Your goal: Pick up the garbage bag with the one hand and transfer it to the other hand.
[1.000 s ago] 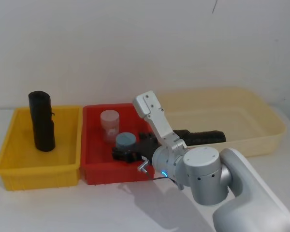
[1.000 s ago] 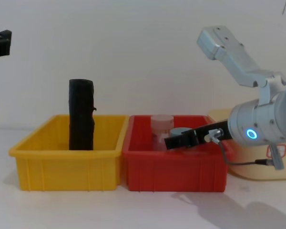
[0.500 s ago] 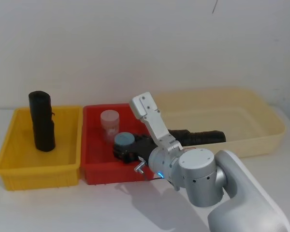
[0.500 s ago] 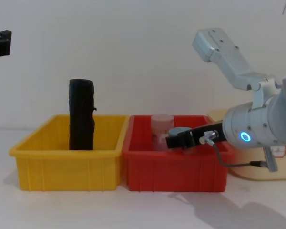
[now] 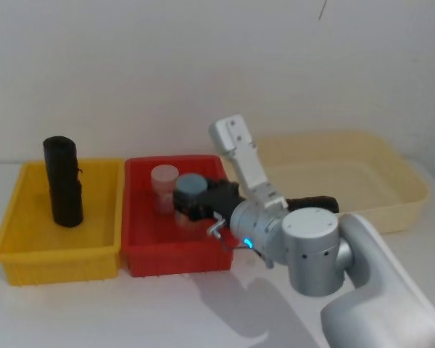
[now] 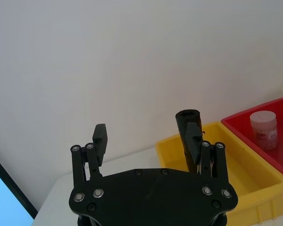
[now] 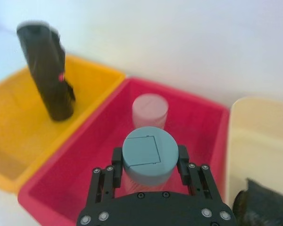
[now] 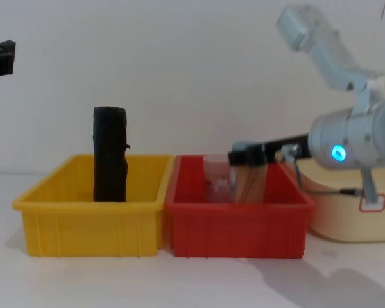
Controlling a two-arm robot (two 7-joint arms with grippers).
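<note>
One garbage bag (image 5: pixel 62 183), a black roll, stands upright near the middle of the yellow bin (image 5: pixel 58 255), its foot on the bin floor and its top end well above the rim. A small nub sticks out of its side about halfway up. Nothing grips it.

The left claw (image 6: pixel 146 137) hangs off to the left of the yellow bin, apart from the bag, with its two fingers spread wide and nothing between them.

Just beside the yellow bin, on its right, sits a red bin (image 5: pixel 175 259). The right claw (image 7: pixel 148 165), on the arm with the blue glowing ring, reaches over this bin and is clamped on a jar with a grey-blue lid (image 5: pixel 191 184), one finger on each side just under the lid. The jar is held upright with its top above the rim. Just behind it in the red bin stands a translucent jar with a pale lid (image 5: pixel 164 187).

To the right is a wide cream tray (image 5: pixel 395 181), where a second black roll (image 5: pixel 315 204) lies on its side, partly hidden by the right arm. All three containers rest on the white bench (image 5: pixel 94 312).
</note>
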